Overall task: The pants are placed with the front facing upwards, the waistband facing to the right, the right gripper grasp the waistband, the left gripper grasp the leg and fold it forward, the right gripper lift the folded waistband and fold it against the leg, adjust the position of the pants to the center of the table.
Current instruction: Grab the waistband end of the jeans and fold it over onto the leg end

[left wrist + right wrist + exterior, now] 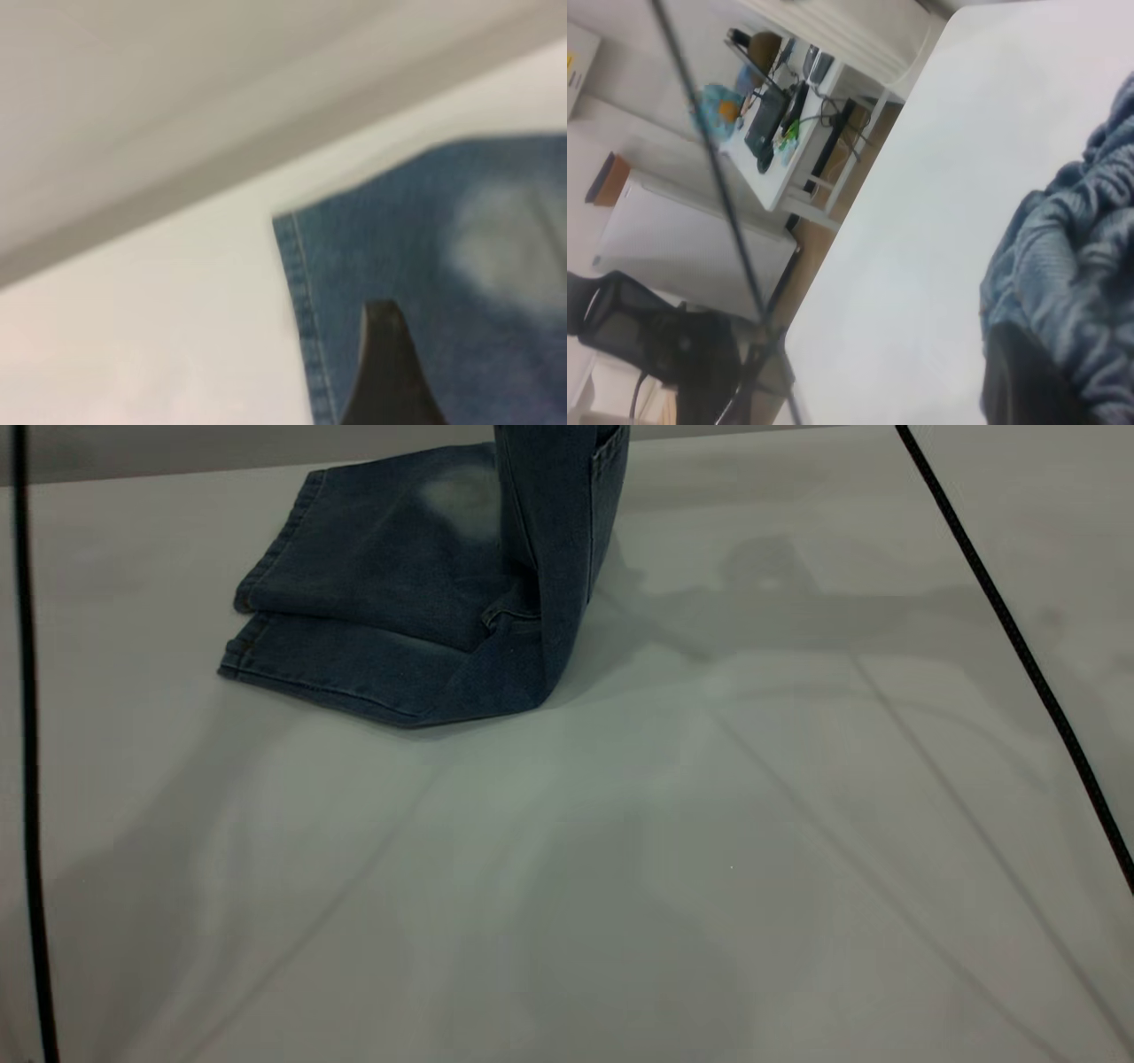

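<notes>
The pants (381,611) lie folded lengthwise at the far left-middle of the table (620,850), hems pointing left. Their waist end rises steeply and leaves the exterior view at the top edge. In the right wrist view the gathered waistband (1072,266) is bunched against my right gripper (1041,363), which is shut on it above the table. In the left wrist view my left gripper (390,363) hovers over the leg near the stitched hem (306,310), with the pale knee patch (505,248) just beyond. Neither gripper shows in the exterior view.
A black cable (27,744) runs down the left side and another black cable (1019,646) slants across the right. Beyond the table's far side stands a desk with clutter (775,115).
</notes>
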Robot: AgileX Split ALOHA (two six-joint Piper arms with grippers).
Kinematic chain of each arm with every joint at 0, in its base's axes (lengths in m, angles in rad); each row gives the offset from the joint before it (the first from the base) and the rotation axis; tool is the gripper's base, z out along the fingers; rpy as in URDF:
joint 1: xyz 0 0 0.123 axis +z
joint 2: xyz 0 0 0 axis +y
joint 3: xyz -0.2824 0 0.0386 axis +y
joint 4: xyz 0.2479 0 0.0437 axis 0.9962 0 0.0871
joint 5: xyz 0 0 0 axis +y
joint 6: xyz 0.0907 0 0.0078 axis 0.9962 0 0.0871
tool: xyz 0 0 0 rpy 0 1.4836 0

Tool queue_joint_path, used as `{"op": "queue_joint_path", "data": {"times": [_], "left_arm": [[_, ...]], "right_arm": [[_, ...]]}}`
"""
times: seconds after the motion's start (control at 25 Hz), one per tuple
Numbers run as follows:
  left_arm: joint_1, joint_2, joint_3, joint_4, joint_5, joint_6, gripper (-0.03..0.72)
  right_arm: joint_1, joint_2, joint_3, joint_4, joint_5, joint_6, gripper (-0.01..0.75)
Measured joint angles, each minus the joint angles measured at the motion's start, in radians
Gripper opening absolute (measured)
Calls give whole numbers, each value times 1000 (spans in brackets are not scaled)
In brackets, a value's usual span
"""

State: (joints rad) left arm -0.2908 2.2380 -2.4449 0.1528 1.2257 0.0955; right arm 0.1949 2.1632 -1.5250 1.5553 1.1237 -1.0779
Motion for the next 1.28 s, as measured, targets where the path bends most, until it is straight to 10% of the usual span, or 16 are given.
{"op": "queue_joint_path", "data": {"times": [0.92, 1.28], "left_arm": [[-3, -187, 0, -86, -3, 1, 428], [-3, -187, 0, -83, -6, 2, 428]], "right_arm": [[269, 41, -19, 4, -484, 2, 95], [307, 223, -156, 61, -424, 30, 95]]}}
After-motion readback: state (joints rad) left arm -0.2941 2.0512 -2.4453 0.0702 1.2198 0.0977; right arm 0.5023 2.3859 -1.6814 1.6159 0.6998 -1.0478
